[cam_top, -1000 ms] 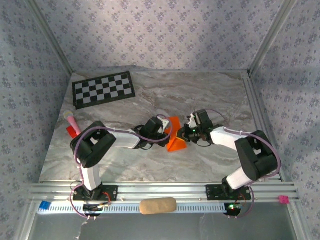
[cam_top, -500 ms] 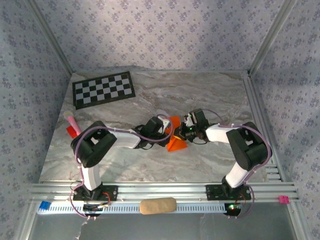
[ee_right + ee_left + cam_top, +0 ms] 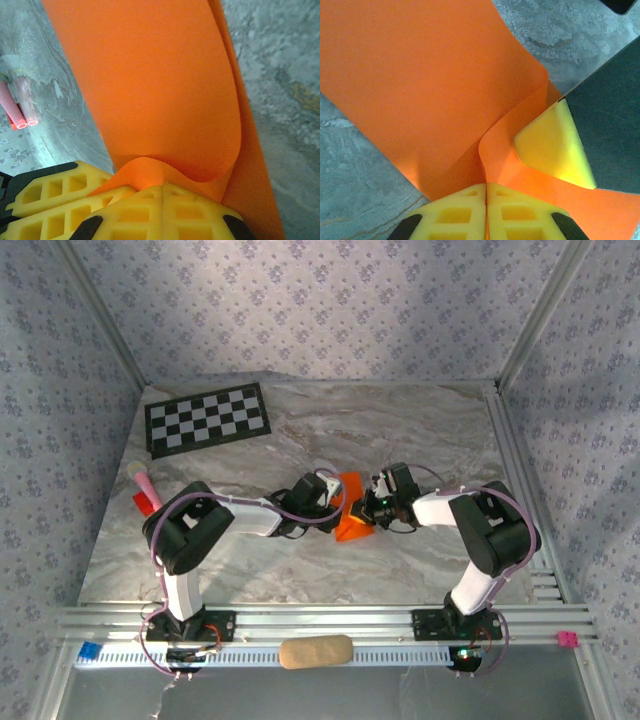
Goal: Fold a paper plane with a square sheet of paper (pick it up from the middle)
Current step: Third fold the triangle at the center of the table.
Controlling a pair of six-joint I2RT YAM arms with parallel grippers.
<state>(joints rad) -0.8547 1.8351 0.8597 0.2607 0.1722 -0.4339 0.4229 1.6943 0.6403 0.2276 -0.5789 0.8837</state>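
top: overhead from the rear, whole table (image 3: 430,440) | wrists: very close, both on orange paper (image 3: 420,75), probably from opposite sides

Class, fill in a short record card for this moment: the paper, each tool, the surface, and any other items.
paper: orange paper sheet, partly folded, one flap curving up, mid-table
left tool: shut, pinching the sheet
right tool: shut on the sheet from the opposite side
tool spacing: tips close together, facing each other
surface: marble-patterned table
other items: checkerboard sheet at far left; red and pink object by the left edge
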